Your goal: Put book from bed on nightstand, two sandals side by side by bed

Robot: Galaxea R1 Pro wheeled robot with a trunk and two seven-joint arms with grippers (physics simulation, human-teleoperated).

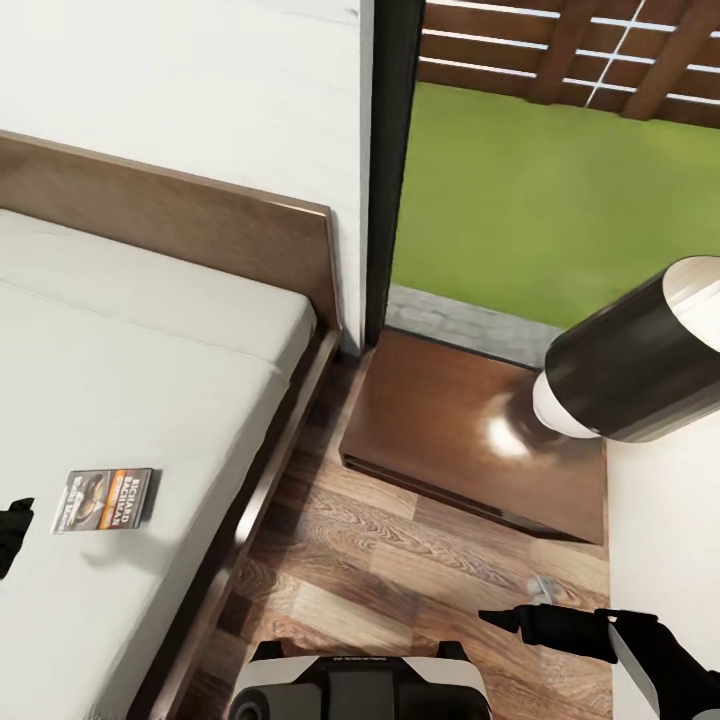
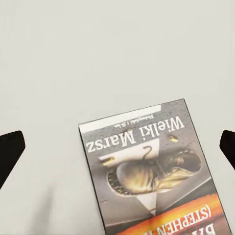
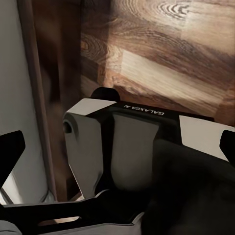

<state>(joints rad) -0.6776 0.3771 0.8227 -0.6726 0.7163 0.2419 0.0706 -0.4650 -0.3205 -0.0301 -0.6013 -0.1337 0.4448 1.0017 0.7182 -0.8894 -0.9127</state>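
The small dark-grey paperback book (image 1: 104,499) with an orange band is seen lying flat on the off-white mattress of the dark-framed wooden bed (image 1: 120,330). The left gripper (image 2: 117,147) is held spread wide over the book, apart from it. The right gripper (image 3: 117,147) is likewise spread, empty. The glossy reddish-brown wooden nightstand (image 1: 440,420) is placed beside the bed.

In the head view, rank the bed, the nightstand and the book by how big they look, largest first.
1. bed, running off the picture's left edge
2. nightstand, partly hidden by the black lamp
3. book, smallest by far
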